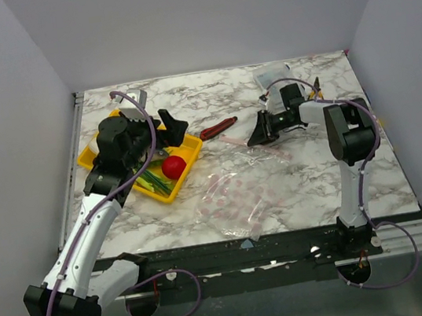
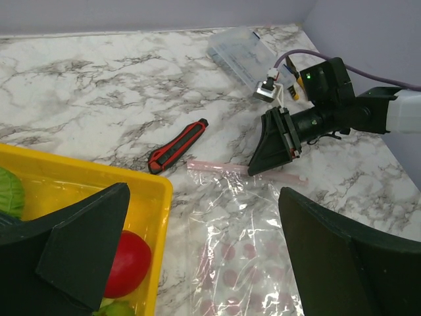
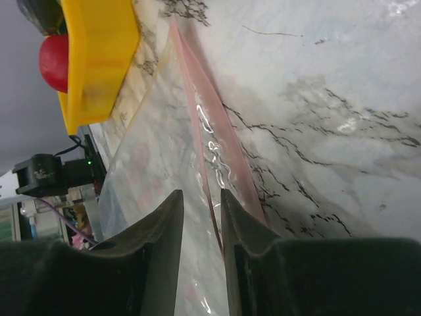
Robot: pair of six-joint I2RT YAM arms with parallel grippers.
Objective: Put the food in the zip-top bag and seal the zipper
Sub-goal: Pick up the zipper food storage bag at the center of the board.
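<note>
The clear zip-top bag (image 1: pixel 232 190) lies flat on the marble table, its pinkish zipper (image 2: pixel 217 168) at the far end. A red tomato (image 1: pixel 173 167) and green stalks (image 1: pixel 154 184) lie in a yellow tray (image 1: pixel 91 153). My left gripper (image 1: pixel 167 129) is open wide and empty, hovering over the tray's right edge, with the tomato (image 2: pixel 128 263) by its left finger. My right gripper (image 1: pixel 259 131) is at the bag's mouth. In the right wrist view its jaws (image 3: pixel 200 194) are a narrow gap apart, with one lip of the zipper (image 3: pixel 217 138) running between them.
A red-handled tool (image 1: pixel 217 129) lies between the tray and the bag's mouth. A rigid clear box (image 1: pixel 274 77) stands at the back right, behind my right arm. A green leafy piece (image 2: pixel 10 191) lies in the tray's left part.
</note>
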